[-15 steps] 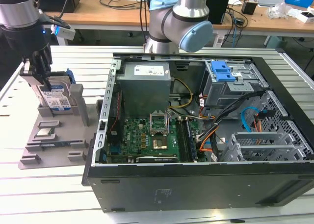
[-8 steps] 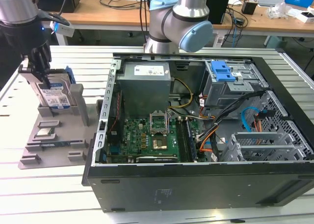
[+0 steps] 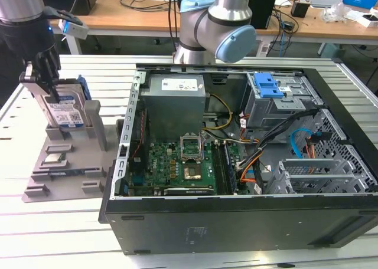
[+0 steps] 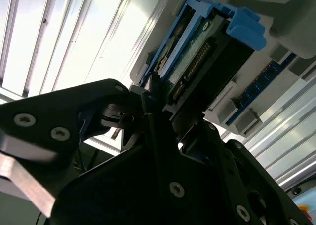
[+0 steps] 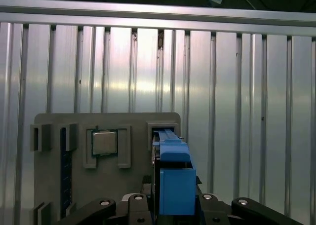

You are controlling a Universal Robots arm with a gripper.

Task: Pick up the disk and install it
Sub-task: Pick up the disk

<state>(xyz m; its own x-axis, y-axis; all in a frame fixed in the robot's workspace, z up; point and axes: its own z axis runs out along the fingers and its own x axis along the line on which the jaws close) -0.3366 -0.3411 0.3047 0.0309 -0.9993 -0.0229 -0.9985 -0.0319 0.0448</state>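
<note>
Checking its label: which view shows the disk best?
Exterior view: the disk stands upright in a grey holder, label facing the camera. The second wrist view shows its connector edge; the first wrist view, its blue bracket edge-on.

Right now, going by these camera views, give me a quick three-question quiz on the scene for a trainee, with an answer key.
1. True or false: the disk stands outside the computer case.
2. Where is the gripper? A: at the disk. B: down inside the computer case. C: raised well clear of everything.
3. Fill in the blank: on the exterior view's left, the disk stands on edge in a slot of the grey ____.

Key:
1. True.
2. A.
3. holder.
</note>
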